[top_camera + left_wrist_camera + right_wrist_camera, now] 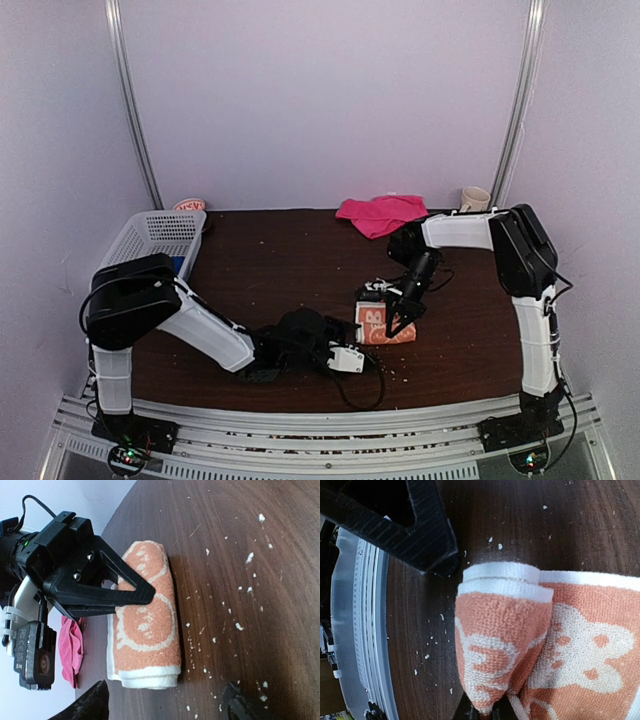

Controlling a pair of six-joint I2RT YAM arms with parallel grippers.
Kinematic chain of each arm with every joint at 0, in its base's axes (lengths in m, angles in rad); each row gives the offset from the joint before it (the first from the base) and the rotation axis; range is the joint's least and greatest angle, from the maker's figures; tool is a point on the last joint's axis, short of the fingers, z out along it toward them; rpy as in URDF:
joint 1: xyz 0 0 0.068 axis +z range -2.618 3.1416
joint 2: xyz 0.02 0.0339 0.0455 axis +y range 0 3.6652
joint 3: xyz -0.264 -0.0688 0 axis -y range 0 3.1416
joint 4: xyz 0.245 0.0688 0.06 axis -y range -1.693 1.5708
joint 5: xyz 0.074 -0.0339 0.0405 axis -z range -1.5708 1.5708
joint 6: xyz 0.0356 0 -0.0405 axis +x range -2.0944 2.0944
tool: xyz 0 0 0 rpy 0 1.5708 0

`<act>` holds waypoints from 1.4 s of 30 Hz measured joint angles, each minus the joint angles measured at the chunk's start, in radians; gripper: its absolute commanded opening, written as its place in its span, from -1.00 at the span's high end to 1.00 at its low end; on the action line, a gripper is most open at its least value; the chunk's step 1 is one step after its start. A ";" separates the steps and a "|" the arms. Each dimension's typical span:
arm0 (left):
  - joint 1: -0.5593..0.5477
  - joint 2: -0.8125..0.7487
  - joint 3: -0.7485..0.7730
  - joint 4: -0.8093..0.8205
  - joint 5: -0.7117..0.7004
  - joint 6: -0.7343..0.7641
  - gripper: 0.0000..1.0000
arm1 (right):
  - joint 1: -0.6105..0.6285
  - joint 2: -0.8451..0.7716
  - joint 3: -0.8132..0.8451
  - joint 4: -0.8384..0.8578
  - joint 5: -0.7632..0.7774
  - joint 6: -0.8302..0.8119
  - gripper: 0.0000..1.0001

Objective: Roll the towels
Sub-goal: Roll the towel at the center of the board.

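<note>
**Pinching the orange towel: R arm on it, L arm off**

Held / placed:
- Dark wood table [280, 270]: work surface, both arms reach in over it.
- L arm: lies low across the near side. Left gripper [347, 359] has its fingers spread wide w/ nothing between them, just short of the orange towel's white-hemmed end. Prob. parked close to steady or tuck that end.
- R arm: bends down from the far right. Right gripper [402, 322] is closed on a raised fold of terry; wrist cam shows the cloth tapering into the jaws. Prob. turning it over to start the roll.
- Orange cartoon-print towel [147, 620]: centre-right of table, folded into a flat rectangle, one end lifted, not yet rolled up.

Around:
- White lattice basket [165, 214]: far-left corner, well apart.
- Pink towel [380, 213]: crumpled at the far edge, unrolled, not touched by either arm. Judged next in line.
- Cream mug [474, 198]: far-right corner, near the pink towel.
- Pale crumbs [249, 557]: scattered beside the orange towel.

In the way: nothing between the grippers and the orange towel. The mug sits close to the pink towel, so a reach there needs care.
</note>
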 measured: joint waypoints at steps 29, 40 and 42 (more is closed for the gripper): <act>-0.014 0.129 0.146 -0.045 -0.044 0.001 1.00 | 0.023 0.018 0.000 -0.066 -0.024 -0.034 0.40; -0.013 0.109 0.227 -0.244 0.022 -0.111 1.00 | -0.015 -0.192 -0.060 0.018 0.039 -0.020 -0.13; -0.009 0.108 0.248 -0.284 0.042 -0.136 1.00 | -0.045 -0.275 -0.106 0.060 0.055 -0.016 -0.19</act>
